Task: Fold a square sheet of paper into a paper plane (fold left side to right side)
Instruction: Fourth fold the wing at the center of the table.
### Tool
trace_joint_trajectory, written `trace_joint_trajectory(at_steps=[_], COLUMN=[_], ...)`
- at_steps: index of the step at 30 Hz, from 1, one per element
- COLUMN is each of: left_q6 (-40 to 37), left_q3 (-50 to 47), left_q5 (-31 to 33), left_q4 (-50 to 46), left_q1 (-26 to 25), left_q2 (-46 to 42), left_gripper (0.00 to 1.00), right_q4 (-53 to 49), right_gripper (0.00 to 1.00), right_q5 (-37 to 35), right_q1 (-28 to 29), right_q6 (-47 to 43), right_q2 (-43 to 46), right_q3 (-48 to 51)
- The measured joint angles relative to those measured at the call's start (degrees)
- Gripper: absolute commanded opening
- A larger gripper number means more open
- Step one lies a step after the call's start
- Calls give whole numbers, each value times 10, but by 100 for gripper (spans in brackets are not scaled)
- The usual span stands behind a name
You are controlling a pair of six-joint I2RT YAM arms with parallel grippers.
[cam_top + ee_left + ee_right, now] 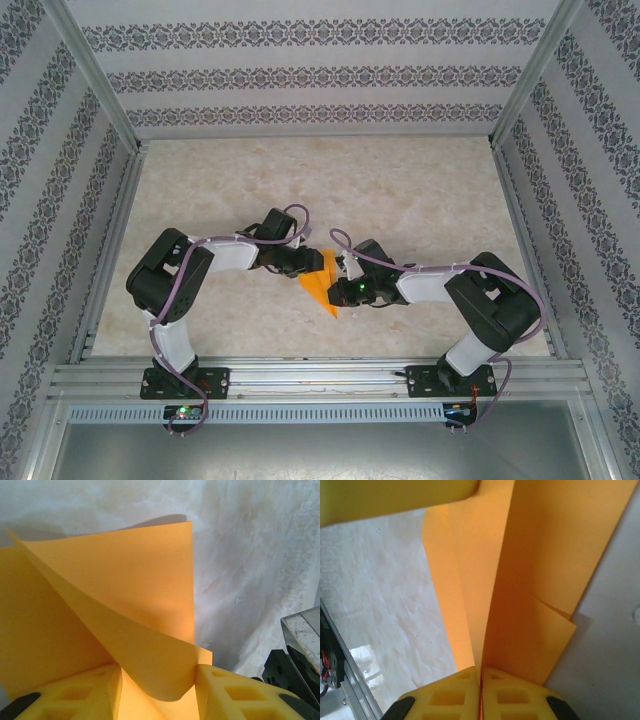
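Left hand (157, 680) released, fingers apart, with a curled flap of the square sheet of paper (125, 590) in the gap. The sheet is partly folded, raised mid-worktop (400, 190), slightly toward the near edge. Right hand (481, 672) clenched on its layers.

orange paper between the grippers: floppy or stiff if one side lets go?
Probably floppy: the orange paper curls in a loose flap between the open fingers of the left gripper. Likely light: the right gripper, shut on one edge, seems enough to hold it. Creased layers may be slightly stiffer.
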State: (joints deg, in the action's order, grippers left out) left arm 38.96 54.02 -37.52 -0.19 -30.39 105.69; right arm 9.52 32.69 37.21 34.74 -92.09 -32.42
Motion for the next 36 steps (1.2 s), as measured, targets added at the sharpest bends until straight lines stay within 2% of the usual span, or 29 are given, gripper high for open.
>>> trace_joint_trajectory(at_steps=[11, 19, 29, 36], left_q6=[0, 0, 0, 0], left_q3=[9, 9, 9, 10], left_q5=[1, 2, 2, 2], left_q4=[-12, -13, -13, -14], left_q1=[0, 0, 0, 0], left_q2=[5, 5, 5, 5], left_gripper=[43, 43, 43, 43], right_q4=[1, 2, 17, 37], right_gripper=[29, 41, 38, 27], right_q5=[13, 20, 37, 43], right_q1=[-3, -42, -48, -48], right_q6=[8, 9, 12, 17], right_q2=[10, 47, 15, -10], right_q3=[-1, 0, -9, -21])
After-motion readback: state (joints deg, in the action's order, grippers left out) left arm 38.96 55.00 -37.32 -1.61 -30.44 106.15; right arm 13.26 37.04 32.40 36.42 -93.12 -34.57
